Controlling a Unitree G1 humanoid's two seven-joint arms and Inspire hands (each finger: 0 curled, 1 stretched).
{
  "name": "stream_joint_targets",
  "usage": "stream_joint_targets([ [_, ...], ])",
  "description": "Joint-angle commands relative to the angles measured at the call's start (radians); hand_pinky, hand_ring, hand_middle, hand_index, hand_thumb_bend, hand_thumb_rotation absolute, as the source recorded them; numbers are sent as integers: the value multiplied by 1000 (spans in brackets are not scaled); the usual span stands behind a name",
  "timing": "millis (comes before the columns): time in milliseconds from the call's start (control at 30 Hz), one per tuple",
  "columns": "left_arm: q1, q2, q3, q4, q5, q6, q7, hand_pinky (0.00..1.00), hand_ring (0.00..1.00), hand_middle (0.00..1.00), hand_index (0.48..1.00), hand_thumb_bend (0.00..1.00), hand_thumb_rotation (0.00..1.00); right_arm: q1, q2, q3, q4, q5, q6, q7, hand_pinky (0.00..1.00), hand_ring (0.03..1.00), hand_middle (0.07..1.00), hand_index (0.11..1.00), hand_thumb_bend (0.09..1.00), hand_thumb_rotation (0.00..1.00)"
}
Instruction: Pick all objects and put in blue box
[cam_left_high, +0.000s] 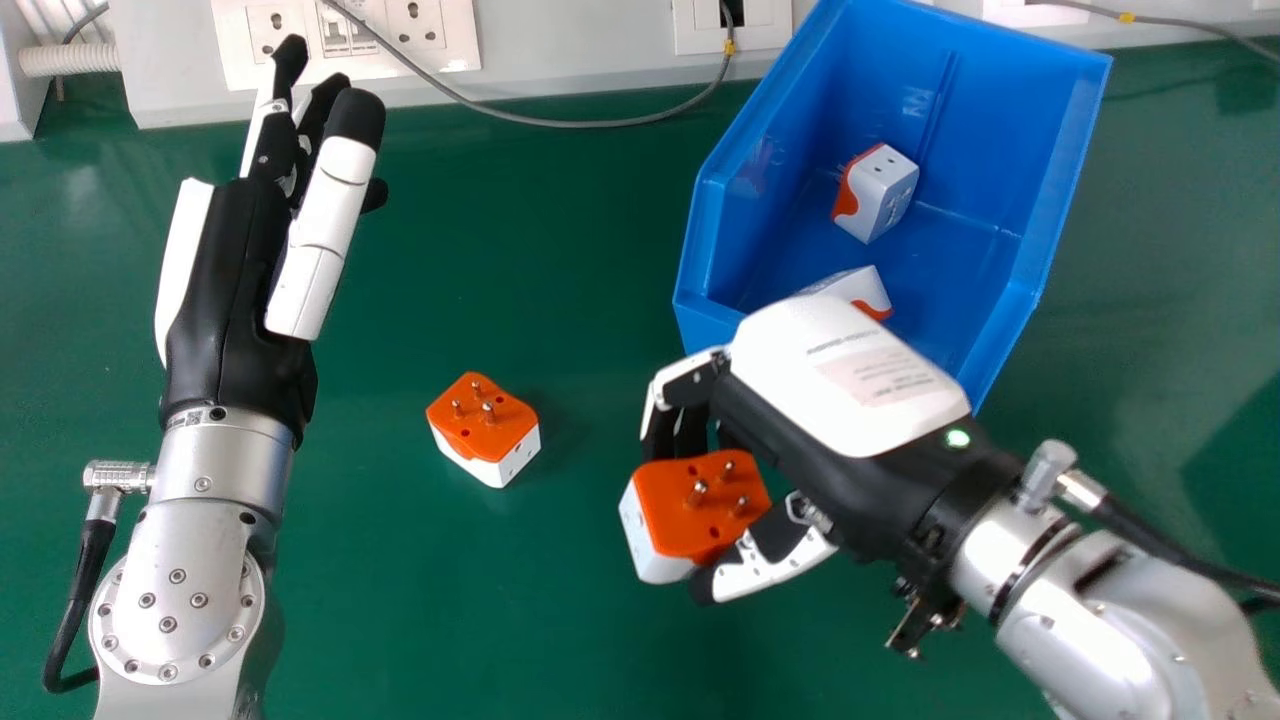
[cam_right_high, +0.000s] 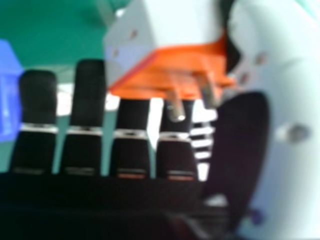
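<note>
Held adapter: the one (cam_left_high: 700, 510) you have off the near left corner of the blue box (cam_left_high: 1065, 150), apparently clear of the bench (cam_left_high: 520, 250)
Right hand: yours (cam_left_high: 850, 375) has it pinched between thumb and fingers
Handling: expect it light, stiff and rather slick; the plastic should bear a firm pinch, but a knock could bend a pin or twist it loose
Hold: keep your grip on the flat white sides, away from the pins
Look: squat white block, orange face up, three metal pins standing from it
Loose adapter: this one (cam_left_high: 485, 430) lies on the bench, well in from its far edge, left of the box's near left corner, pins up, small holes in a white side; pinch it across opposite white sides
Boxed adapters: one (cam_left_high: 878, 192) shows white faces with an orange patch, inside between the side walls; the other (cam_left_high: 855, 287) sits by the box's near edge, partly behind your right hand
Left hand: yours (cam_left_high: 235, 260) is empty, fingers extended, toward the bench's far edge
Next: you'd likely lift over the box's near edge and let go inside, leaving the loose adapter
</note>
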Motion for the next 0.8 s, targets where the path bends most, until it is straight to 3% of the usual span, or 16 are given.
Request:
stream_joint_targets([
  [0,4,11,9,2,-4,-36,-3,834,942,953,989,785,909,-21,11,-29,-47,13,18,7,343,431,516,478,497,0],
  [200,6,11,13,28,-7,-62,-8,835,942,953,987,794,908,-58,20,-72,-85,-11,68,3,342,430,516,492,497,0],
  [300,6,10,13,25,-7,-60,-9,835,942,953,986,802,907,-78,14,-92,-76,-16,66,-11,339,430,516,500,496,0],
  [567,6,11,18,29,-23,-59,-16,835,939,949,982,823,905,-168,9,-155,-11,-23,98,-34,337,428,510,523,494,0],
  [767,6,12,17,19,-23,-52,-16,835,937,946,980,823,903,-229,11,-171,62,-48,111,-92,334,427,510,532,493,0],
])
